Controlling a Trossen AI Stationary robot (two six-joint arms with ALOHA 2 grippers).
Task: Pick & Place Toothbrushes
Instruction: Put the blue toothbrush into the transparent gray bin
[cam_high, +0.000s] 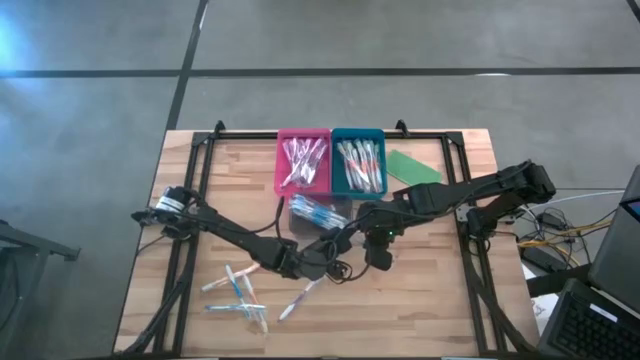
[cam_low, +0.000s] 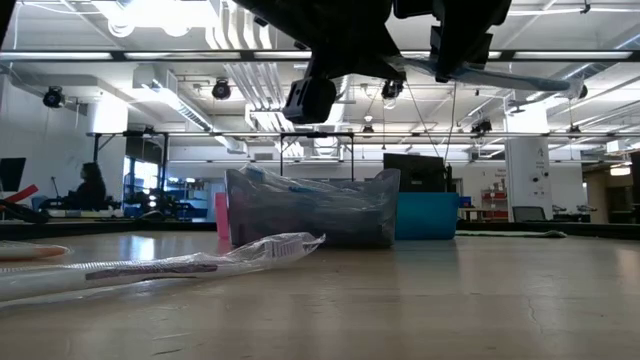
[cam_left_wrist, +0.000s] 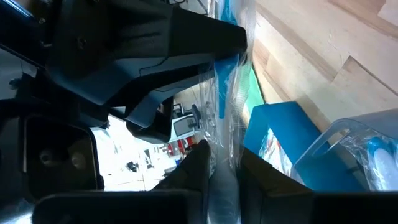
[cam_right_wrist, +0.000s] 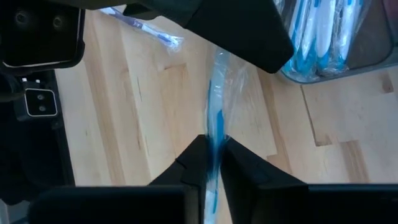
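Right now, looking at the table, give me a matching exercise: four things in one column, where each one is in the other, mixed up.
Things:
1. pink tray
2. green flat piece
3. loose toothbrushes
4. wrapped blue toothbrush

Places:
A. between the right gripper fingers
B. scattered on bare wood, apart from the trays
C. lying flat on the far side of the teal tray from the pink one
D. side by side with the teal tray, full of brushes

Pairs: 1-D, 2-C, 3-B, 4-A
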